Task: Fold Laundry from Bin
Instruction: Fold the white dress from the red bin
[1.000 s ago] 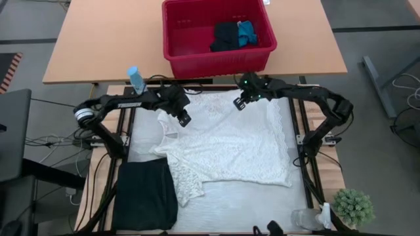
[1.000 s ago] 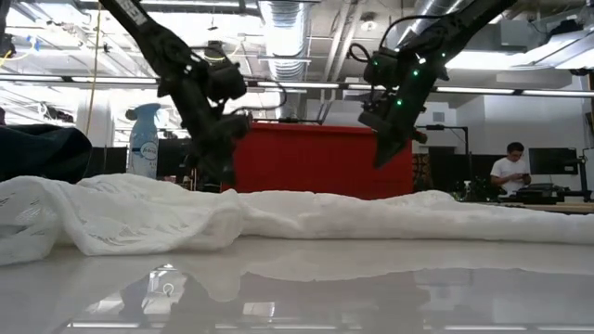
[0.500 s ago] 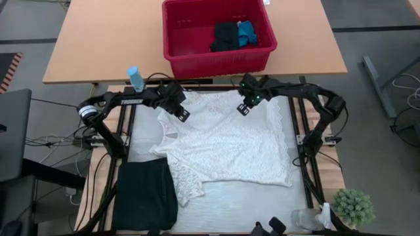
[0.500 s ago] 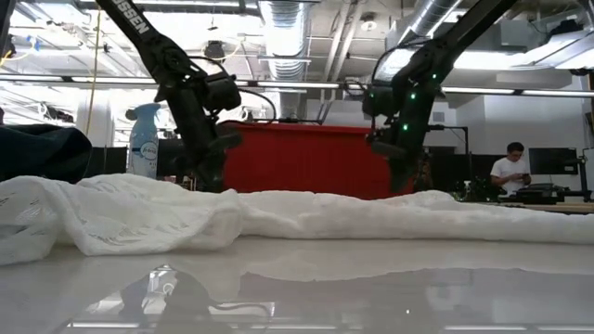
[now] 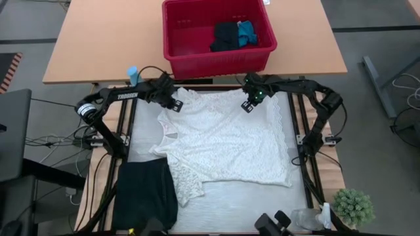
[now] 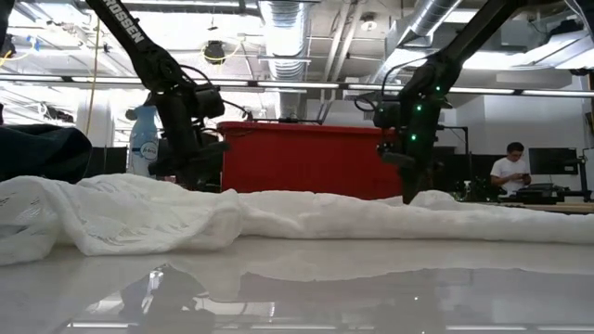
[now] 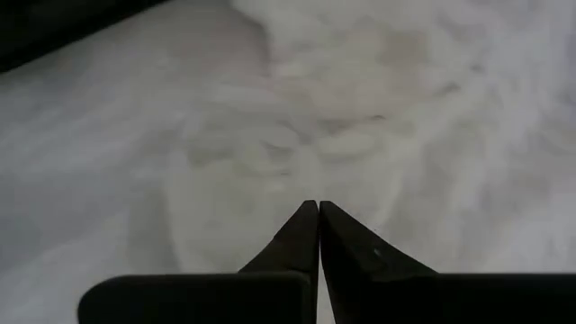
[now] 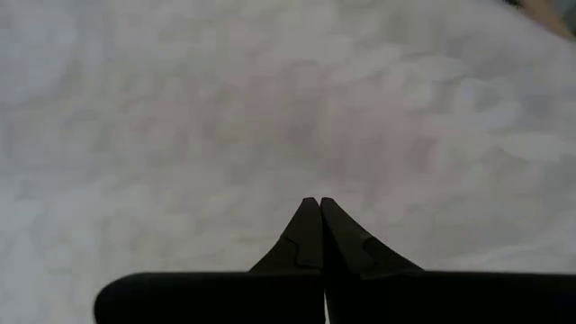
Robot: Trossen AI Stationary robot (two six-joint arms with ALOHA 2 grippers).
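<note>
I am pressing both clenched, empty grippers, left gripper point(image 5: 176, 105) and right gripper point(image 5: 247, 105), onto the white lace top's point(image 5: 226, 141) twelve-o'clock edge, risking bunching it.

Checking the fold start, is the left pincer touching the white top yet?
Cannot tell. The left pincer is shut just over the white top, but no view shows contact or a gap.
</note>
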